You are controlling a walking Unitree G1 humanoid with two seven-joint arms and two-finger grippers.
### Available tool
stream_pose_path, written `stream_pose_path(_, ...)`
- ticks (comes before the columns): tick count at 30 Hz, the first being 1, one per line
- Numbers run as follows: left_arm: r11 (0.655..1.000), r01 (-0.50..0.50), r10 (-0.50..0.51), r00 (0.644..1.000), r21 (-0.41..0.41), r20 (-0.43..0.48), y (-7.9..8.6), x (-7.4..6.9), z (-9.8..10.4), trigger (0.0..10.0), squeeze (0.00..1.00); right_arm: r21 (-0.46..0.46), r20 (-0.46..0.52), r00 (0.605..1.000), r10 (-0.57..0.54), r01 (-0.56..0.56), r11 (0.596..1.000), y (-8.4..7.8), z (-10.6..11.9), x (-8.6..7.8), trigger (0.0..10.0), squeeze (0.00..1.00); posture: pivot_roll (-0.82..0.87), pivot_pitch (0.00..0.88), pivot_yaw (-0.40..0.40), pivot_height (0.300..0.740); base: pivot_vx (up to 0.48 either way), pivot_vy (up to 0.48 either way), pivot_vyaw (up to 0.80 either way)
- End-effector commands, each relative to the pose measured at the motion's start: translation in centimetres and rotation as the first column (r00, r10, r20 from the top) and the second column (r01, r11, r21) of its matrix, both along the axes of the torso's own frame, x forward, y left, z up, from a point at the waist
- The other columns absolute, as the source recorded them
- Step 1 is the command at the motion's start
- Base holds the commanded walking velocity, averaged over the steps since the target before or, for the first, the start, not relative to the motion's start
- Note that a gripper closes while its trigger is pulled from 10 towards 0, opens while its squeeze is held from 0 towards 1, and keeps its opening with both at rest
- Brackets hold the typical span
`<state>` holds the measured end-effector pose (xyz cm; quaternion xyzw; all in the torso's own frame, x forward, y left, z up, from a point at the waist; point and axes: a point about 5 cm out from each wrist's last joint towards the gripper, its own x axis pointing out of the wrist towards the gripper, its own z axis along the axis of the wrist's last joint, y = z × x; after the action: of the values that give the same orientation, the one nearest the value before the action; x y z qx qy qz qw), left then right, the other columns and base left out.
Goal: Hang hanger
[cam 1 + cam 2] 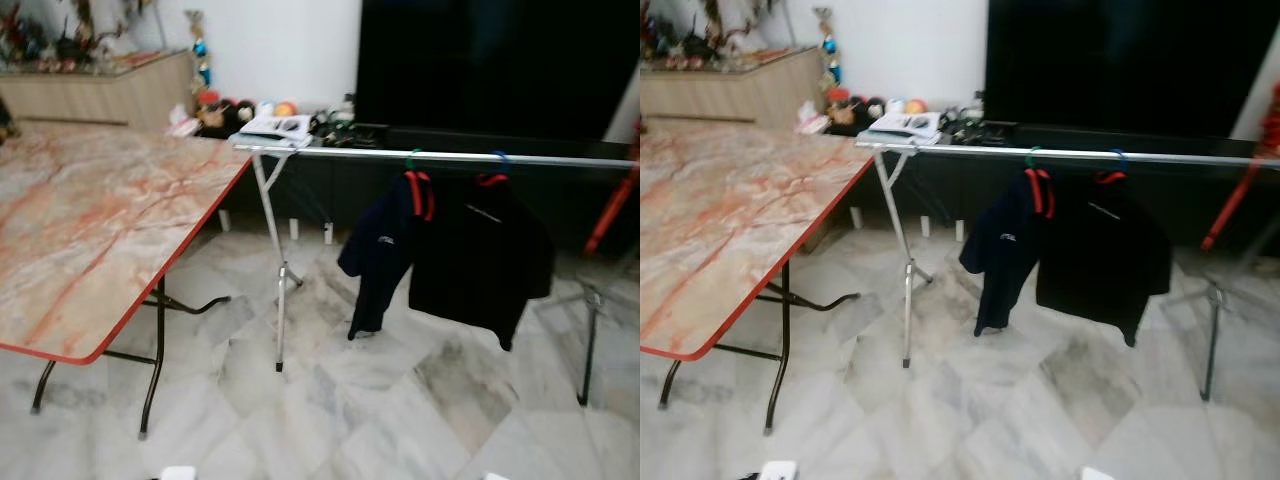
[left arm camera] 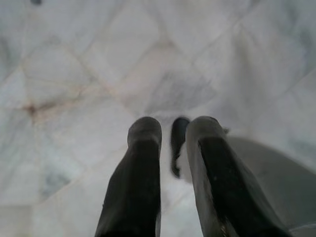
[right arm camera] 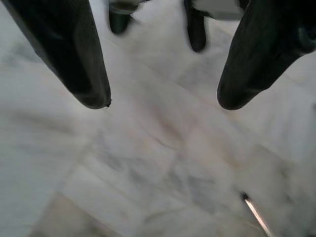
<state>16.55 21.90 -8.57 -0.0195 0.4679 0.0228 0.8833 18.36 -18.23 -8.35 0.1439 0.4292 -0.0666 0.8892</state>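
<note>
Two grippers hang low over the pale marble floor (image 1: 400, 420): the left gripper (image 2: 173, 131) narrow and empty, the right gripper (image 3: 163, 101) spread wide, holding nothing. Beside them stands the red-edged marble-patterned folding desk (image 1: 90, 230). Farther off, the silver clothes rail (image 1: 440, 156) carries two dark shirts, on a green-hooked hanger (image 1: 418, 185) and a blue-hooked hanger (image 1: 493, 175), so the hanging looks done.

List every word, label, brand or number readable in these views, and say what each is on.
None can be read.
Small white mark on the dark navy jacket hanging from the silver metal rail: too blurred.
Pale mark on the black shirt beside it: too blurred.
Open white booklet by the rail's end: print too small.
</note>
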Motion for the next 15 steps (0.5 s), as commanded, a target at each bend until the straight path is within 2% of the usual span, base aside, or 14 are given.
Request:
stream_pose_path(1,1.000,-0.001,0.001,1.000,-0.019,0.012,-0.7,0.5,0.1,10.0,0.00,-0.027,-0.030,0.999,-0.021,0.020,0.999,-1.2,-0.3,-1.0,10.0,0.00,0.15,0.000,0.007,0.740,0.341,0.000,0.00)
stream_pose_path(8,1.000,-0.004,0.004,1.000,-0.018,0.007,-0.2,0.2,0.1,10.0,0.00,-0.026,-0.026,0.999,-0.020,0.019,0.999,-1.1,-0.3,-0.8,10.0,0.00,0.15,0.000,0.006,0.740,0.340,0.000,0.00)
stream_pose_path(10,1.000,-0.008,0.008,1.000,-0.012,0.003,0.3,0.1,0.1,10.0,0.00,-0.025,-0.029,0.999,-0.018,0.018,1.000,-1.1,-0.3,-1.0,10.0,0.00,0.15,0.000,0.007,0.740,0.341,0.000,0.00)
stream_pose_path(15,1.000,-0.007,0.008,1.000,-0.013,0.002,0.3,0.2,0.1,10.0,0.00,-0.027,-0.039,0.999,-0.018,0.017,1.000,-1.4,-0.5,-1.6,10.0,0.00,0.15,0.000,0.006,0.740,0.342,0.000,0.00)
